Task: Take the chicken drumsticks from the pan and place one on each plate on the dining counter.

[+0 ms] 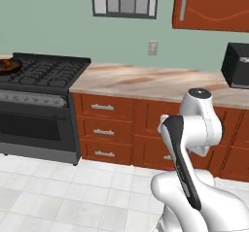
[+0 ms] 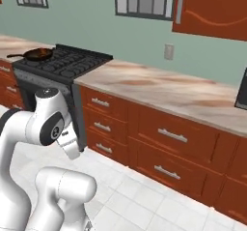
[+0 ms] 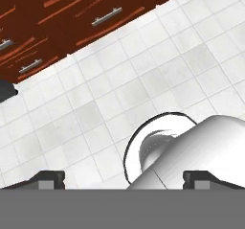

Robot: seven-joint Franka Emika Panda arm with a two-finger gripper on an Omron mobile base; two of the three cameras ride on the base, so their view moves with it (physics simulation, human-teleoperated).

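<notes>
Arm (image 1: 194,143) sits folded tight over the base in the left base view, elbow up in front of the wall-counter drawers (image 1: 104,126). Pan (image 1: 8,66) rests on the stove (image 1: 41,71) at far left, well apart from the arm, orange-brown drumsticks (image 1: 6,63) inside. Right base view: arm (image 2: 46,123) hunched at lower left, pan (image 2: 37,55) on the stove's far corner with drumsticks (image 2: 40,53). Hand view: gripper (image 3: 123,179) points down at the white tiled floor (image 3: 119,94), fingertips (image 3: 48,177) spread wide, released, grasping nothing.
</notes>
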